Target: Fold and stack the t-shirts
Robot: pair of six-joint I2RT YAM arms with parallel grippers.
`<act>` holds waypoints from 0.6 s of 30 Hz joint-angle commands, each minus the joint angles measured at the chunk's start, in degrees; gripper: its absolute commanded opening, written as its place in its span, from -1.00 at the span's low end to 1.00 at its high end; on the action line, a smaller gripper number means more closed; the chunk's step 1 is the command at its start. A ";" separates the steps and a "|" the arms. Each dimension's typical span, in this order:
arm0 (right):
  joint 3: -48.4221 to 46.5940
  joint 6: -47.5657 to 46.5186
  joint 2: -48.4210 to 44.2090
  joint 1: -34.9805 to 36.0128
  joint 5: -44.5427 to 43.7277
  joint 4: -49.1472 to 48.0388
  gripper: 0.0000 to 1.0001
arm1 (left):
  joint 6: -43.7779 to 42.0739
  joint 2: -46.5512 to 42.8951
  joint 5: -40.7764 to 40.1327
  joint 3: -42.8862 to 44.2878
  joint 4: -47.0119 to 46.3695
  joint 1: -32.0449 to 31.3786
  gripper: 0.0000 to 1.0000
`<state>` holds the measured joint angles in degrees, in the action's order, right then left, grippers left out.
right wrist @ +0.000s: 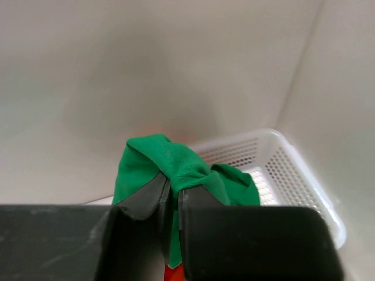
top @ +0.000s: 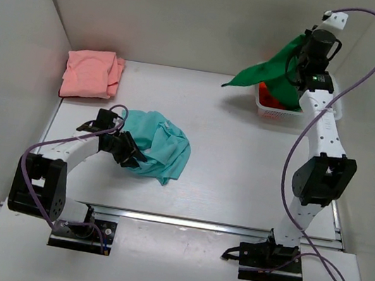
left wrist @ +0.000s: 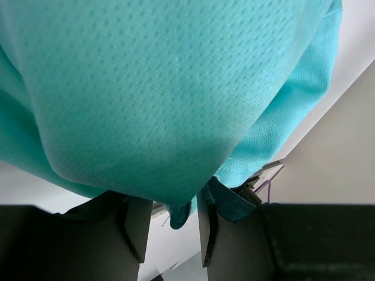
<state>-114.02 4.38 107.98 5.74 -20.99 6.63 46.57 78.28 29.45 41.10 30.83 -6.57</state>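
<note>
1. Right gripper (right wrist: pixel 173 196): fingers pinched nearly closed on the green t-shirt (top: pixel 266 71), which we see hanging above the white mesh basket (top: pixel 281 115).
2. Left gripper (left wrist: pixel 173 231): fingers narrowly apart with the hem of the teal t-shirt (top: pixel 165 144) in the gap. We can't tell if it's clamped. The shirt lies crumpled mid-table.
3. Pink t-shirt (top: pixel 91 73): folded, far-left corner.

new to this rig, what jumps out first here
The green tee, pinched in the right tool, hangs high over the basket at the far right. A crumpled teal tee lies mid-table at the left tool, and a folded pink tee sits in the far left corner.
</note>
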 commanded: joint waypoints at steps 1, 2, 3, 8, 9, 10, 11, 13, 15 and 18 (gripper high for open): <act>0.47 -1.48 3.71 -1.69 -0.02 -0.92 -1.00 | 0.37 -1.37 1.31 0.47 -1.30 0.59 -0.11; -0.93 -1.92 4.51 -1.96 0.51 0.38 -1.00 | 0.45 -1.03 1.14 0.56 -1.38 0.68 -0.10; -1.99 -2.01 6.08 -2.31 0.34 1.70 -1.00 | 0.63 -1.02 1.66 0.47 -1.39 1.11 -0.10; -6.47 -7.53 12.06 -4.24 -5.80 -0.30 -1.00 | 0.02 -1.29 1.13 0.29 -0.95 0.33 -0.09; -7.44 -7.72 12.16 -4.77 -6.60 -0.48 -1.00 | -0.16 -1.46 1.66 0.03 -1.03 0.33 -0.10; -9.28 -8.16 13.29 -5.21 -9.04 -1.26 -1.00 | 0.10 -1.46 1.23 -0.06 -0.95 0.24 -0.10; -10.69 -9.55 13.65 -5.21 -9.59 -1.62 -1.00 | 0.10 -1.38 1.13 -0.23 -0.86 0.15 -0.10; -11.66 -11.23 13.74 -5.47 -13.18 -4.42 -1.00 | -0.16 -1.55 1.05 -0.67 -0.51 0.15 -0.09; -12.45 -12.82 13.75 -5.56 -16.08 -6.27 -1.00 | -0.42 -1.73 0.96 -0.67 -0.68 0.07 -0.09; -14.56 -16.76 14.53 -4.68 -21.35 -10.75 -1.00 | -0.07 -1.64 1.31 -0.85 -1.30 -0.02 -0.08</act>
<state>-123.61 -7.42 124.68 0.95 -33.78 6.09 46.76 78.26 29.67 40.75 30.81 -6.22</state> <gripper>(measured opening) 0.017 0.459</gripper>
